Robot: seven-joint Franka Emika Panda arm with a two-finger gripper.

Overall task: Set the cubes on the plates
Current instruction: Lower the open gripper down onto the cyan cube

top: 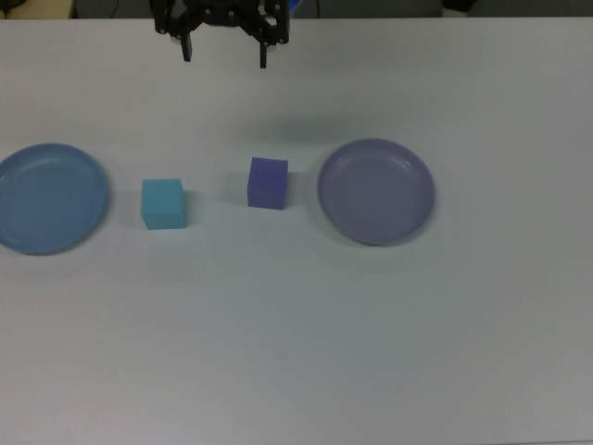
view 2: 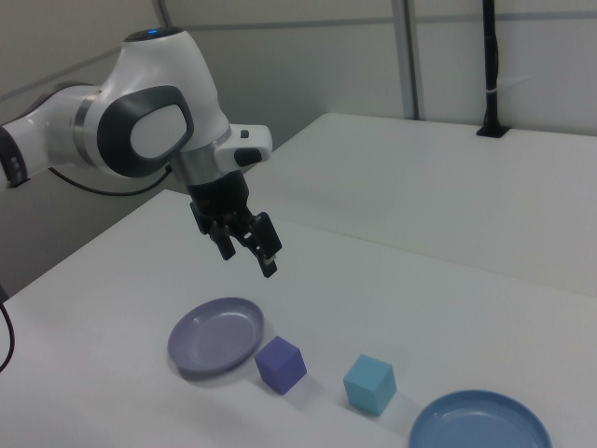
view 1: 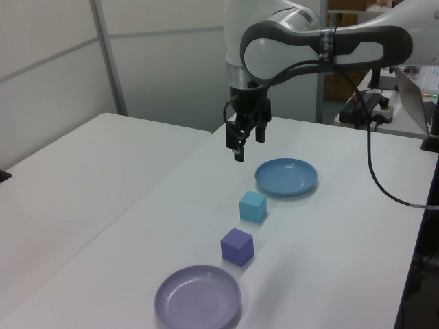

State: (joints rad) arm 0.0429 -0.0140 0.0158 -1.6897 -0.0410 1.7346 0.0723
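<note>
Nearest, the lavender plate (view 1: pixel 197 297) sits empty; both cubes, purple (view 1: pixel 237 247) and cyan (view 1: pixel 252 206), rest on the bench (view 1: pixel 329 260) between plates, ungrasped because the claw (view 1: pixel 247 141) is held wide above.

White-and-grey arm (view 1: pixel 322 44), black tool (view 1: pixel 247 139)

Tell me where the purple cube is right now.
In the top view, the purple cube sits on the table between the turquoise cube on its left and the lavender plate on its right.
</note>
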